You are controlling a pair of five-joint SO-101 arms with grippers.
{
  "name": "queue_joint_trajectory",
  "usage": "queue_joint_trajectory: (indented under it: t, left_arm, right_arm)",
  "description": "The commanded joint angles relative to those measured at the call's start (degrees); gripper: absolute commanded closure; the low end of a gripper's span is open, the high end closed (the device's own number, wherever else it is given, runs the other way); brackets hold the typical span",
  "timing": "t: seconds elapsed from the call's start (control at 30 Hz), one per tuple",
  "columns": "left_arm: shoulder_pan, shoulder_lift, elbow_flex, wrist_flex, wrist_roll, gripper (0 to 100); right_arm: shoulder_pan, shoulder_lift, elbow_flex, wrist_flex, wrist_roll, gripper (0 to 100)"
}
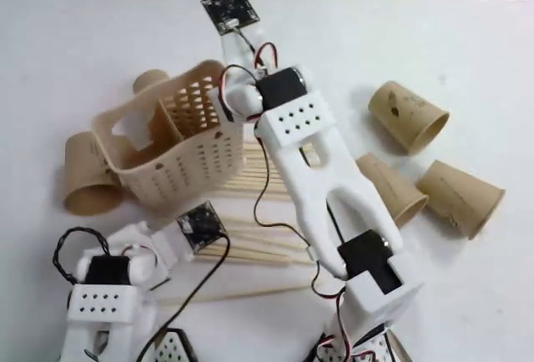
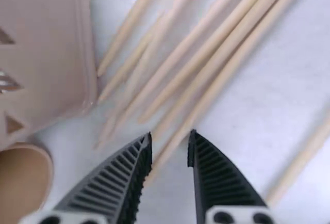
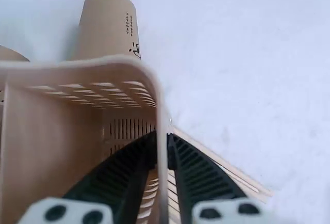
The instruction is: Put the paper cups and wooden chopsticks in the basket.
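From above, the right end effector (image 1: 227, 103) met the rim of the beige slotted plastic basket (image 1: 179, 162), with three brown paper cups (image 1: 409, 116) well aside. At the left wrist, the left end effector (image 2: 169, 144) stood apart, pale wooden chopsticks (image 2: 206, 64) just ahead on the white surface (image 2: 294, 90). At the right wrist, the jaws clamped the basket's wall.

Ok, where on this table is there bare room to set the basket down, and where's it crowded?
Free: the far-left table beyond the basket and the paper cup behind it; the far-right strip beyond the three lying cups; the near-right corner past them. Crowded: the middle, where wooden chopsticks spread beside the basket.
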Motion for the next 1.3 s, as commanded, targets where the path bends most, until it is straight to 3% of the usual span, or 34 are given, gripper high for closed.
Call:
queue_joint_trajectory:
  t: [0.0, 0.2, 0.67, 0.87, 1.27]
  left_arm:
    - [-0.04, 0.48, 0.09, -0.79, 0.00, 85]
    - [-0.04, 0.48, 0.53, -0.88, 0.00, 85]
    - [-0.04, 0.48, 0.62, -0.88, 0.00, 85]
    - [-0.04, 0.48, 0.70, -0.88, 0.00, 85]
    - [-0.04, 0.48, 0.79, -0.88, 0.00, 85]
  right_arm:
    - [2.51, -8.48, -2.73, -1.27, -2.02, 98.1]
    - [2.95, -17.19, -2.55, -0.48, -2.81, 98.2]
    - [16.57, -21.67, -2.37, -1.71, -20.31, 98.2]
    - [19.21, -21.49, -2.29, -4.18, -25.93, 98.2]
    - [24.04, -4.88, -2.73, -11.65, -32.09, 98.2]
